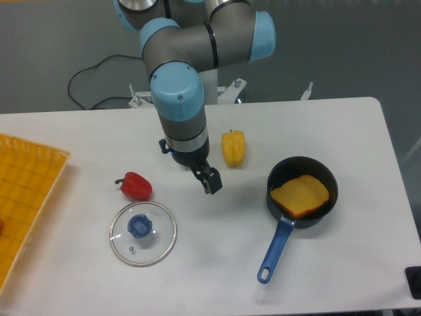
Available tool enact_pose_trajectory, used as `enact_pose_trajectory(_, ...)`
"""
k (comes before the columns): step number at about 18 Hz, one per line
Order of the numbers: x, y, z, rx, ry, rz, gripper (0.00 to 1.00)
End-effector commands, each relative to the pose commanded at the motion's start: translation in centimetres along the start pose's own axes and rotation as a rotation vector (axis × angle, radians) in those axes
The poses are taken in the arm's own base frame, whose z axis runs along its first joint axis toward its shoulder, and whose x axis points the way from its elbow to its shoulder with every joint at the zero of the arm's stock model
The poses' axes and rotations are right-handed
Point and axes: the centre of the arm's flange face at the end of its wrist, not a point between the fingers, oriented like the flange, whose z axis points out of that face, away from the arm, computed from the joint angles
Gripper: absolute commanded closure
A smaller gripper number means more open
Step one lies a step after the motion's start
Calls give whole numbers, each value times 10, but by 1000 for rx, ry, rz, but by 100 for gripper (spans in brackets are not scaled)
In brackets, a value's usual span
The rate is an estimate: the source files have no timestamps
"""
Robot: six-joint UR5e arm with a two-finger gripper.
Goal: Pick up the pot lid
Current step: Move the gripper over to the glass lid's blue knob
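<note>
Pincer (187, 166) is hanging over the white table (204, 270), with its two tips spread wide apart, so it is let go and not squeezing. It points down from the big blue and gray arm (179, 92). The pot lid (156, 251) is lying flat on the table, lower in the view than the pincer and off to its left. The lid is round and see-through, with a blue knob (139, 226) sticking up from it. Just above the lid, and near the pincer on its left, is a red pepper (135, 187) with a dark stem. A yellow thing (233, 148) sits near the pincer on its right. Farther to the right of the pincer is a black pan (289, 166), well apart from it. The pan has a puffy orange-yellow thing (300, 196) in it, and its blue handle (276, 250) points toward the bottom of the view. Way over to the left of the pincer is part of an orange bin (56, 157). Behind the pincer, a black cord (99, 64) curls by the back of the table.
</note>
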Motion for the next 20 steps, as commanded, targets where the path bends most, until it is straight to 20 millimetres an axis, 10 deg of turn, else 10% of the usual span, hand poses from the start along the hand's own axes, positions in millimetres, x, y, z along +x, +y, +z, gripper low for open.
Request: enact_pose_trajectory(20,60,-79,44,-5,20,153,0)
